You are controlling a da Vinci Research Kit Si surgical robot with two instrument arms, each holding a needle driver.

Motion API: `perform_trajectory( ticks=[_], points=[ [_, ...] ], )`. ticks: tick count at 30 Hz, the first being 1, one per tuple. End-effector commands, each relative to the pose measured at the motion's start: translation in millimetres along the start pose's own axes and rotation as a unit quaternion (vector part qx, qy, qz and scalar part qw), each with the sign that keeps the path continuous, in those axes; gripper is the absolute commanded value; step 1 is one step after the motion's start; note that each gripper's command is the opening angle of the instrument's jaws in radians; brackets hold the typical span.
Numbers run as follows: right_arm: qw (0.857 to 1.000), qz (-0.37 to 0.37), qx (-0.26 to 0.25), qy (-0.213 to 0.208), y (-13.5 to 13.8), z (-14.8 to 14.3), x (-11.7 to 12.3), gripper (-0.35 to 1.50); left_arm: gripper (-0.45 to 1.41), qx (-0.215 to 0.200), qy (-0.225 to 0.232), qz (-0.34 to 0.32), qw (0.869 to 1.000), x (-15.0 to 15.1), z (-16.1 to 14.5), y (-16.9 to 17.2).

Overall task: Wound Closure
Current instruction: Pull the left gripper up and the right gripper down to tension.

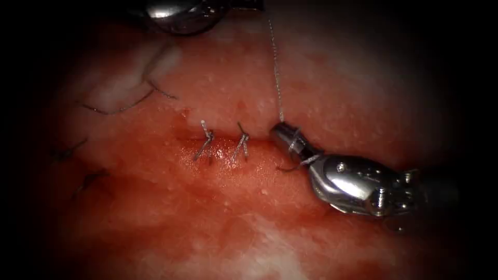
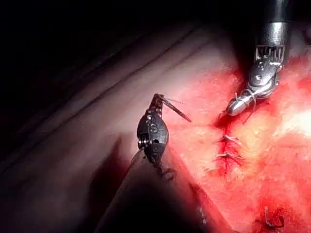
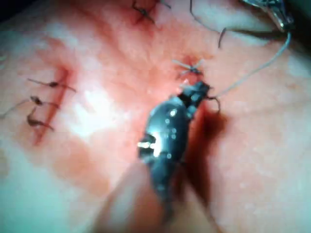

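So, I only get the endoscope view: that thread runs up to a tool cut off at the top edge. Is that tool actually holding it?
Observer: Yes. In the right wrist view the left tool has its jaws shut on the thread.
Operator: And is the thread pulled dead straight between the tools?
Observer: Not quite. Seen from there it bows in a curve on its way to the right tool, whose jaws are shut.
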Motion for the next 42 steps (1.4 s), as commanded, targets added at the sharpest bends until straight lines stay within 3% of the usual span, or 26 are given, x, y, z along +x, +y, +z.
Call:
perform_trajectory(
  ticks=[1, 18, 32, 42],
  points=[
    [1.0, -0.004, 0.002, -0.006, -1.0, 0.0, -0.6, -0.35, -0.45, 0.003, -0.004, 0.0, 1.0, -0.2, 1.0, -1.0],
    [0.997, -0.039, 0.037, -0.051, -2.5, -2.5, -4.4, -0.35, -0.45, -0.006, -0.017, -0.006, 1.0, 0.9, 4.7, -6.6],
    [0.995, -0.058, 0.06, -0.054, -4.1, -3.3, -4.4, -0.35, -0.45, 0.001, -0.042, 0.013, 0.999, 2.6, 6.8, -8.8],
    [0.994, -0.061, 0.069, -0.053, -5.0, -4.0, -4.8, -0.35, -0.45, 0.035, -0.067, 0.032, 0.997, 4.9, 8.5, -11.5]
  ],
)
